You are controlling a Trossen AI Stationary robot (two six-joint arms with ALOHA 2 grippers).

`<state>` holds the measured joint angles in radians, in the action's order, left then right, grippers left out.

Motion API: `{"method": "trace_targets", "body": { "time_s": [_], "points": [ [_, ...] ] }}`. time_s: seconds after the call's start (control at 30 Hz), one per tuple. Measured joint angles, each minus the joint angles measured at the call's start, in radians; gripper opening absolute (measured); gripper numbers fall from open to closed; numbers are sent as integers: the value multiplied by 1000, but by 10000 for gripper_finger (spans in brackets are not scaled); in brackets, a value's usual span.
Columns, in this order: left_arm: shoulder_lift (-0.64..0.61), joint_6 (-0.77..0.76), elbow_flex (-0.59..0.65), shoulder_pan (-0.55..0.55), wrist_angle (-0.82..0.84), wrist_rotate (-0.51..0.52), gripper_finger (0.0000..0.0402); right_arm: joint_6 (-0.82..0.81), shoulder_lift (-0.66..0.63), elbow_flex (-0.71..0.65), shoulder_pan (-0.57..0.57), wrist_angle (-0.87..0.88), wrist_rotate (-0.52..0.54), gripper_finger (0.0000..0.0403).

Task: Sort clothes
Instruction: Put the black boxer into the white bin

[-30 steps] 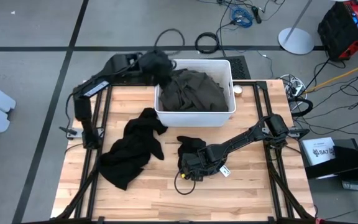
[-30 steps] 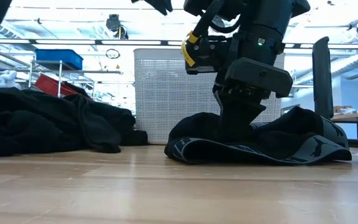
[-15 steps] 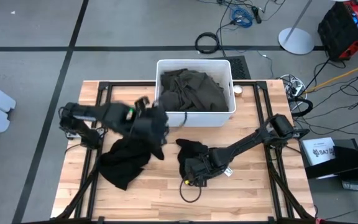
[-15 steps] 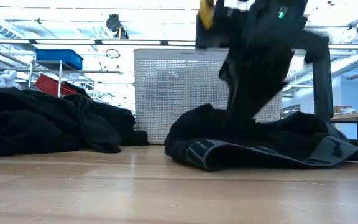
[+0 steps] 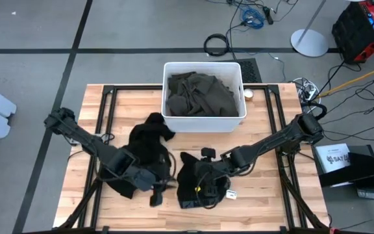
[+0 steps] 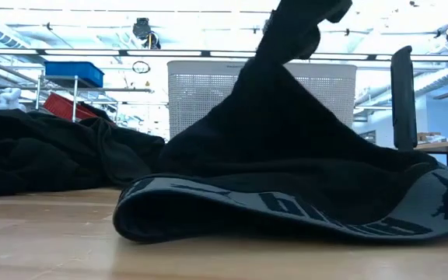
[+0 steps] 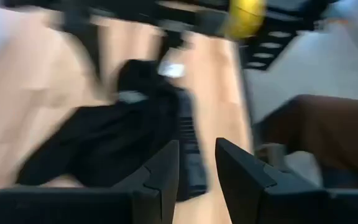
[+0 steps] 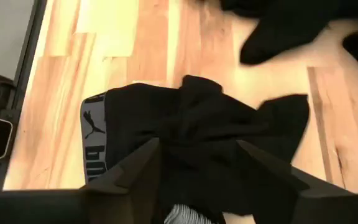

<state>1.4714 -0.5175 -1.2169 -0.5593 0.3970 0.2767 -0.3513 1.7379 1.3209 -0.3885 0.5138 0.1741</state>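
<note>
i have the right gripper [image 5: 203,184] over the small black garment [image 5: 197,185] with the printed waistband, which lies on the near middle of the wooden table [image 5: 265,201]; in the right wrist view the fingers stand wide apart with the cloth bunched between and under them, and i can't tell whether any fold is truly pinched. the piece runs roughly left to right, waistband along its near edge, and it sits directly below this gripper, so the right arm is plainly the nearer one. my left gripper [image 5: 156,195] is high above the table at the near left, just beside the bigger black heap [image 5: 141,153], its fingers a narrow gap apart and holding nothing that i can see. the white bin [image 5: 203,120] at the far middle already holds dark olive cloth [image 5: 200,94]. i judge there is free board to the right of the garment, and cables and a stand on the floor beyond
</note>
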Motion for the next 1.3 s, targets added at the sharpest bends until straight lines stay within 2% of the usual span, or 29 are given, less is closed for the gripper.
{"method": "trace_targets", "body": {
  "time_s": [0.07,0.17,0.27,0.43,0.7,0.83,0.93,1.03,1.17,1.3],
  "points": [
    [14,8,49,-13,-112,-17,114,-38,-20,0,0,34,-5,205],
    [48,8,78,-20,-180,-2,114,-175,-53,0,-1,113,-18,212],
    [93,8,77,-20,-212,23,114,-325,-77,0,-28,232,-22,210],
    [194,4,77,-21,-204,13,114,-468,-86,0,-129,361,-12,209],
    [336,0,77,-27,-255,-124,114,-600,-70,0,-281,367,201,209],
    [383,0,77,-39,-377,-151,114,-643,-48,0,-321,392,250,208],
    [411,1,76,-50,-436,-153,114,-643,-45,0,-323,427,241,208],
    [429,34,76,-66,-432,-118,114,-667,-45,0,-325,443,248,208],
    [445,201,76,-87,-428,6,114,-683,-45,0,-328,442,247,208],
    [449,259,76,-91,-392,46,114,-658,-45,0,-327,442,250,208]
  ]
}}
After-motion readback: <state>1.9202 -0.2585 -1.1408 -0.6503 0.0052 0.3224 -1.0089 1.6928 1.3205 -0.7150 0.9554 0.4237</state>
